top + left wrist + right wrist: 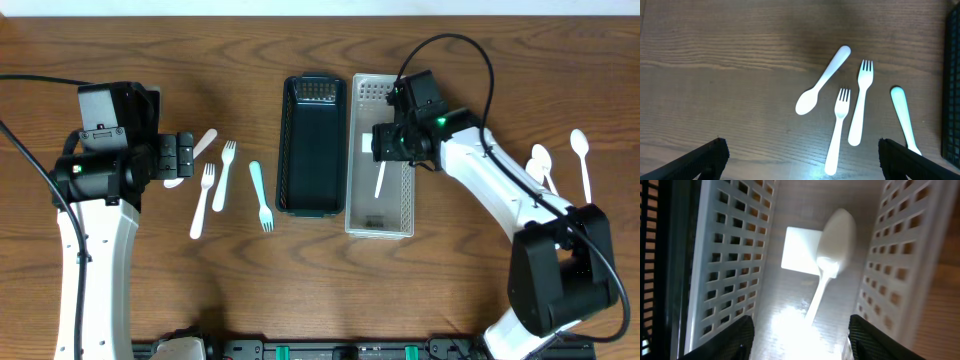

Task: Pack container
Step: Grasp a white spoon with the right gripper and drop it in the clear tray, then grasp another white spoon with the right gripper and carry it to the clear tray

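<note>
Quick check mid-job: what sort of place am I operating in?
Probably a lab test bench, not a kitchen: wood-grain table, loose white plastic forks, black slotted tray beside white perforated plastic tray.

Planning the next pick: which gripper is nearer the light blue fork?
Left. The left gripper sits just beyond the two white forks from the light blue fork. The right gripper is over the white basket, across the black tray.

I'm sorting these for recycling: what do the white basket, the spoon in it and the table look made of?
The white basket: likely moulded plastic, slightly glossy, regular grid of slots. The spoon: seemingly plastic, smooth, one-piece, white, soft sheen. The table: wood or wood-look laminate; brown grain shows, cannot tell which.
</note>
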`<control>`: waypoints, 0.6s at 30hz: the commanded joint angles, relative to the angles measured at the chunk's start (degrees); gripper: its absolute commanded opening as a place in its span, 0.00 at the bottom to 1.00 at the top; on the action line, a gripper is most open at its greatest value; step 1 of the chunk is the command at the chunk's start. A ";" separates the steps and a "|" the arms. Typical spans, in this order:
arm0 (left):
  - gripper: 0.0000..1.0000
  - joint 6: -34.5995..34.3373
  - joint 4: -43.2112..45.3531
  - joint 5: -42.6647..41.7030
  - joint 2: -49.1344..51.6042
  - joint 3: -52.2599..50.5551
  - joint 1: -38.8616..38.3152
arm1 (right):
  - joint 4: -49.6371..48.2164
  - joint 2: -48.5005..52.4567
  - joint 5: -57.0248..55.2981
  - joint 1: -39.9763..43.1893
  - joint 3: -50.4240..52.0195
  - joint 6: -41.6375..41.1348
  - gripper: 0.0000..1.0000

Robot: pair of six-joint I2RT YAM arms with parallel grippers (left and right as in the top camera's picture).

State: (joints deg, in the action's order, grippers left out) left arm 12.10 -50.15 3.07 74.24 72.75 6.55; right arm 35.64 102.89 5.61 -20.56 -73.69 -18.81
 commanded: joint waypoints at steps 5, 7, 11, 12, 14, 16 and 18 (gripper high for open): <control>0.98 0.68 -0.22 0.61 -0.28 0.87 0.28 | 3.37 -12.41 -19.23 8.15 -3.93 6.93 0.88; 0.98 0.68 -0.22 0.61 -0.28 0.87 0.28 | 4.81 -13.55 -21.97 12.90 -3.89 14.47 0.92; 0.98 0.68 -0.22 0.61 -0.28 0.87 0.28 | 8.39 -12.33 -21.59 20.94 -2.89 22.05 0.93; 0.98 0.68 -0.22 0.61 -0.28 0.87 0.28 | 9.42 -11.50 -20.72 23.06 -2.23 22.69 0.93; 0.98 0.70 -0.22 0.61 -0.28 0.87 0.28 | 11.37 -9.51 -16.59 26.80 -1.09 24.24 0.94; 0.98 0.70 -0.22 0.61 -0.28 0.87 0.28 | 13.27 -6.67 -11.47 30.40 0.11 25.86 0.93; 0.98 0.70 -0.20 0.61 -0.28 0.87 0.28 | 14.21 -4.39 -10.47 32.57 0.90 25.99 0.91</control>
State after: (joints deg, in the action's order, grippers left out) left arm 12.10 -50.17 3.07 74.24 72.75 6.55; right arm 48.93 95.39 -9.41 9.58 -74.63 3.07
